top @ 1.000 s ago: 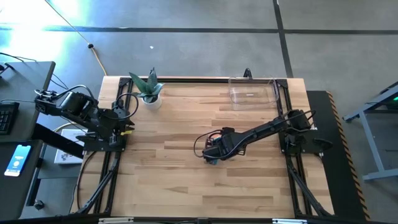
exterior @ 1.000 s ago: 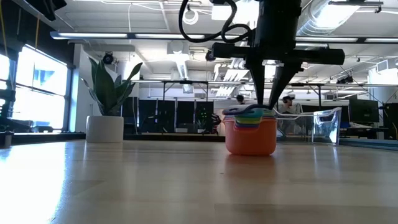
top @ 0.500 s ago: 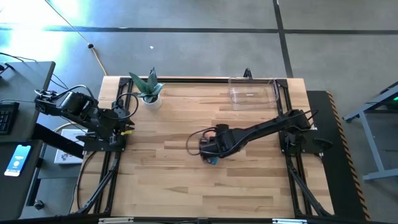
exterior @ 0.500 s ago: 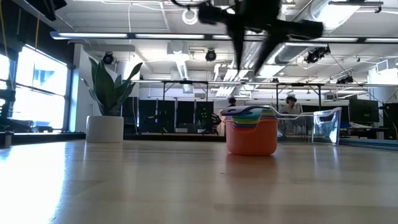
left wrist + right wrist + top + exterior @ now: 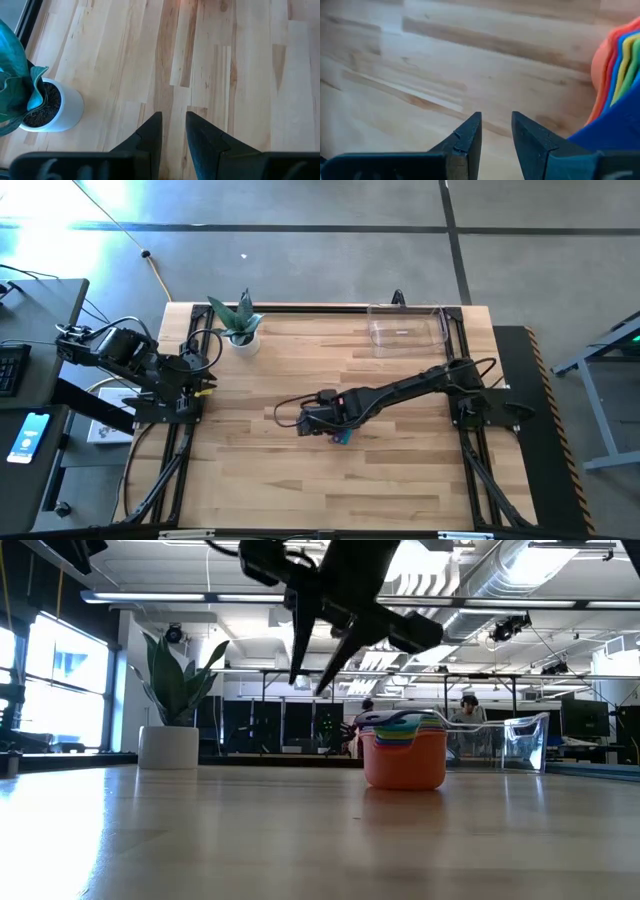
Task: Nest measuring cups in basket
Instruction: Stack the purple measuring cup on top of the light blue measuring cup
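The measuring cups (image 5: 404, 748) stood nested in 1 stack on the table (image 5: 300, 480), well apart from the basket (image 5: 406, 329) at the table's far edge. The right gripper (image 5: 312, 680) hung tilted above the table just beside the stack, its fingers slightly parted and holding nothing. The left gripper (image 5: 173, 131) waited near the plant pot (image 5: 241, 339), its fingers narrowly apart and empty.
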`<act>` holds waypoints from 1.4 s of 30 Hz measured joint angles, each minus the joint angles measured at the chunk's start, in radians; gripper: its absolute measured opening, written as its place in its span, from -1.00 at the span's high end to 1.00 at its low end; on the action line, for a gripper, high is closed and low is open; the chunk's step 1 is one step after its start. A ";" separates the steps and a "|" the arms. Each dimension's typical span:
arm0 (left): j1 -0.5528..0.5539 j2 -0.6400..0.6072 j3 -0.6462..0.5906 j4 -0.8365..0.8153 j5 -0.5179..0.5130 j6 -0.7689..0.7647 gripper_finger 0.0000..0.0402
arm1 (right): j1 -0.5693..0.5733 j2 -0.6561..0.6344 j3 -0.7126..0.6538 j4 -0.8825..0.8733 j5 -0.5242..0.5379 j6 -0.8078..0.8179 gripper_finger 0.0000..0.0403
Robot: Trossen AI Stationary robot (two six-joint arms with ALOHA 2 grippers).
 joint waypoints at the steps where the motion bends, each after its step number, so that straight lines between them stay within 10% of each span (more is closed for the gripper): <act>1: 0.000 0.000 0.000 0.000 0.000 0.000 0.62 | -0.003 0.004 0.000 -0.004 -0.014 0.000 0.51; 42: 0.000 0.000 0.000 0.000 -0.005 -0.002 0.62 | 0.002 0.013 -0.001 -0.093 -0.043 0.046 0.51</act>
